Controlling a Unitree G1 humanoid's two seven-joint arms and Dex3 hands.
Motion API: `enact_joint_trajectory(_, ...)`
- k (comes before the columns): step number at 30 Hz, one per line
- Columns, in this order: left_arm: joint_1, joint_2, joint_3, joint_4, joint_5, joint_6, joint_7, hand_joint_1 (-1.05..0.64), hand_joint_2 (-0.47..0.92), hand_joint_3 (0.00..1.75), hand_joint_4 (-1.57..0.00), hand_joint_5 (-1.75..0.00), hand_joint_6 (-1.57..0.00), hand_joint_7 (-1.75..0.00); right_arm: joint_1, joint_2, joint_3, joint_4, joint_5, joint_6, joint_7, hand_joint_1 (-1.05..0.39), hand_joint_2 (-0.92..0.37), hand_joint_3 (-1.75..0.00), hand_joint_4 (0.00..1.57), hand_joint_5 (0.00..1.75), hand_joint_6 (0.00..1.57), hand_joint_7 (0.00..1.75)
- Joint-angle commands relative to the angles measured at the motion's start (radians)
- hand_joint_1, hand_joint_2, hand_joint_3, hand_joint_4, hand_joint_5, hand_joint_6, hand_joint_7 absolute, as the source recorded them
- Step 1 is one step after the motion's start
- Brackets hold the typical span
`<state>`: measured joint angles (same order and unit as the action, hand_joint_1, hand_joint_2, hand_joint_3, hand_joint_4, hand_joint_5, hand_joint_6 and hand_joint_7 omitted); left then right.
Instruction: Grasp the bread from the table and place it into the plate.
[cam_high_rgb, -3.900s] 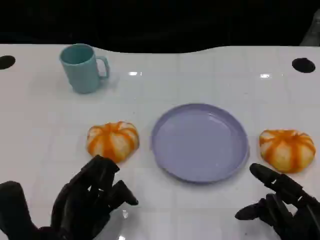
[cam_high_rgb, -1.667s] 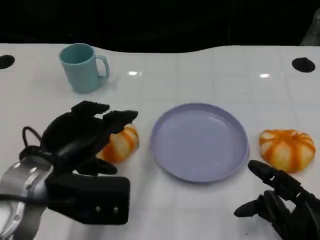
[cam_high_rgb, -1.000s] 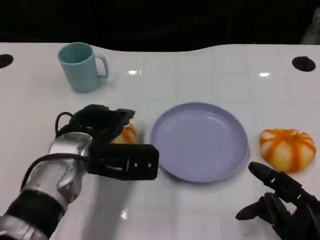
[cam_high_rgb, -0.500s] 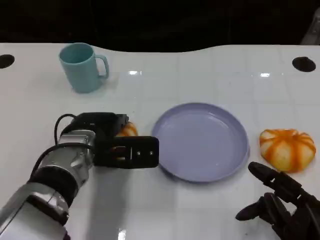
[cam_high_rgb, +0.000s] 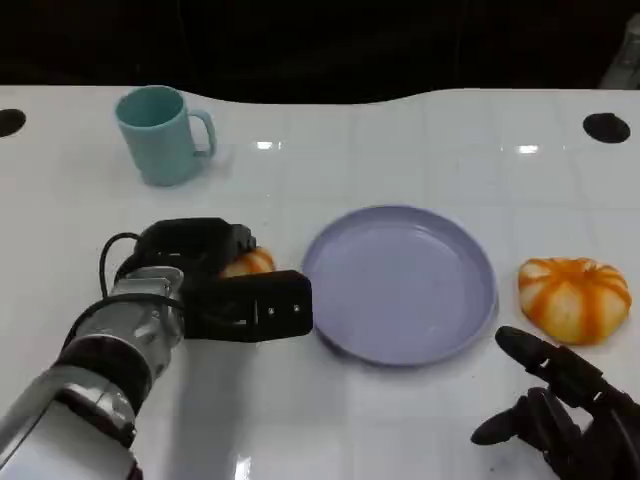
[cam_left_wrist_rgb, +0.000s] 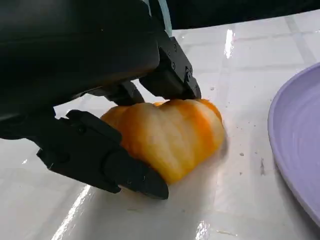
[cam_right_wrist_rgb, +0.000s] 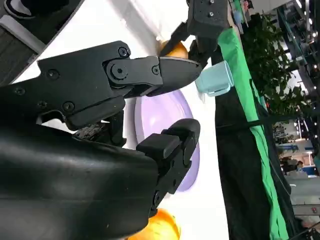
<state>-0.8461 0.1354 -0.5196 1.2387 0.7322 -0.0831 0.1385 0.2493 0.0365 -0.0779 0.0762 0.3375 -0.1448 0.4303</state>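
Seen from the head: left hand (cam_high_rgb: 195, 250) draped over the bread (cam_high_rgb: 248, 263) on the white table (cam_high_rgb: 400, 150), just beside the purple plate (cam_high_rgb: 400, 285), with only a sliver of orange crust peeking out past the black fingers. Resting low at the near right, close to the plate, right hand (cam_high_rgb: 560, 420) with fingers loosely spread and holding nothing. Sitting untouched just beyond it, a second bun (cam_high_rgb: 574, 298); standing at the far left, a teal mug (cam_high_rgb: 160, 135). Seen from the left wrist: bread (cam_left_wrist_rgb: 167, 137) flat on the table, bracketed by one finger (cam_left_wrist_rgb: 100, 155) low against its near side and another against its far side, a grip seemingly closed on the loaf yet not lifted. Visible at the edge, the plate's rim (cam_left_wrist_rgb: 295, 145). Seen from the right wrist: right hand (cam_right_wrist_rgb: 150, 100) empty, fingers parted, with the plate (cam_right_wrist_rgb: 170, 112), the mug (cam_right_wrist_rgb: 215, 80) and part of an orange bun (cam_right_wrist_rgb: 160, 227) behind. Risk ahead, as a judgement only: soft loaf squashed or torn by too hard a squeeze, or slipping out on the lift if held too lightly; also a chance of clipping the plate's near rim and nudging it, given how close the two sit. No brand, label or readable writing anywhere.
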Motion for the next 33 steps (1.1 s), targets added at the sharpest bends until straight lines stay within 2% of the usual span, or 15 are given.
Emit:
enact_joint_trajectory(1, 0.012, 0.010, 0.017, 0.011, -0.021, -0.016, 0.114, -0.25, 0.92, 0.18, -0.75, -1.37, -0.98, -0.52, 0.000, -0.016, -0.012, -0.002, 0.016, 0.000, 0.004, -0.75, -0.92, -0.34, 0.68, 1.17, 0.99, 0.26)
enact_joint_trajectory(2, 0.013, 0.011, 0.029, 0.008, -0.029, -0.025, 0.165, -0.21, 0.92, 0.21, -0.74, -1.59, -0.70, -1.24, -0.004, -0.017, -0.014, 0.004, 0.019, -0.002, 0.008, -0.74, -0.92, -0.34, 0.68, 1.16, 0.99, 0.26)
enact_joint_trajectory(3, 0.014, 0.011, 0.038, 0.007, -0.037, -0.034, 0.200, -0.19, 0.92, 0.22, -0.75, -1.67, -0.61, -1.49, -0.006, -0.017, -0.014, 0.010, 0.017, -0.008, 0.010, -0.74, -0.92, -0.34, 0.68, 1.16, 0.98, 0.25)
enact_joint_trajectory(5, 0.012, 0.011, 0.051, 0.009, -0.056, -0.055, 0.224, -0.16, 0.92, 0.24, -0.76, -1.73, -0.54, -1.69, -0.008, -0.018, -0.014, 0.014, 0.012, -0.012, 0.009, -0.74, -0.92, -0.34, 0.68, 1.16, 0.98, 0.26)
enact_joint_trajectory(11, -0.006, 0.008, 0.079, 0.001, -0.102, -0.076, 0.222, -0.13, 0.89, 0.33, -0.78, -1.75, -0.53, -1.75, -0.010, -0.018, -0.015, 0.018, 0.007, -0.010, 0.006, -0.74, -0.92, -0.35, 0.68, 1.16, 0.99, 0.26)
enact_joint_trajectory(12, -0.016, 0.005, 0.092, -0.009, -0.118, -0.072, 0.210, -0.15, 0.81, 0.51, -0.78, -1.75, -0.52, -1.75, -0.012, -0.019, -0.015, 0.020, 0.004, -0.012, 0.005, -0.75, -0.92, -0.35, 0.69, 1.16, 0.99, 0.27)
enact_joint_trajectory(14, -0.031, 0.009, 0.111, -0.032, -0.141, -0.104, 0.207, -0.15, 0.71, 0.72, -0.79, -1.75, -0.52, -1.75, -0.015, -0.019, -0.016, 0.024, 0.002, -0.013, 0.005, -0.75, -0.92, -0.35, 0.69, 1.17, 1.00, 0.28)
enact_joint_trajectory(17, -0.043, 0.012, 0.113, -0.056, -0.147, -0.138, 0.197, -0.15, 0.67, 0.80, -0.80, -1.75, -0.52, -1.75, -0.016, -0.020, -0.016, 0.026, -0.001, -0.015, 0.003, -0.75, -0.92, -0.35, 0.70, 1.17, 1.00, 0.28)
enact_joint_trajectory(20, -0.062, 0.008, 0.106, -0.095, -0.148, -0.182, 0.175, -0.13, 0.58, 0.96, -0.83, -1.75, -0.60, -1.75, -0.014, -0.021, -0.015, 0.023, -0.014, -0.017, -0.008, -0.77, -0.92, -0.35, 0.70, 1.18, 1.00, 0.29)
enact_joint_trajectory(26, -0.093, -0.015, 0.070, -0.138, -0.125, -0.241, 0.153, -0.14, 0.54, 0.98, -0.84, -1.75, -0.63, -1.75, -0.014, -0.018, -0.016, 0.022, 0.003, -0.009, 0.001, -0.76, -0.92, -0.35, 0.70, 1.19, 0.99, 0.31)
enact_joint_trajectory(27, -0.102, -0.023, 0.059, -0.147, -0.117, -0.246, 0.144, -0.15, 0.56, 0.89, -0.84, -1.75, -0.61, -1.75, -0.013, -0.017, -0.016, 0.020, 0.006, -0.006, 0.001, -0.76, -0.92, -0.34, 0.70, 1.19, 0.99, 0.30)
enact_joint_trajectory(29, -0.113, -0.046, 0.038, -0.160, -0.101, -0.256, 0.140, -0.15, 0.57, 0.83, -0.83, -1.75, -0.61, -1.75, -0.012, -0.017, -0.016, 0.020, 0.009, -0.009, 0.005, -0.76, -0.92, -0.34, 0.70, 1.18, 0.98, 0.30)
enact_joint_trajectory(33, -0.116, -0.067, 0.025, -0.161, -0.099, -0.290, 0.138, -0.14, 0.60, 0.85, -0.87, -1.75, -0.64, -1.75, -0.015, -0.021, -0.017, 0.030, 0.009, -0.018, 0.019, -0.75, -0.92, -0.34, 0.69, 1.18, 0.97, 0.30)
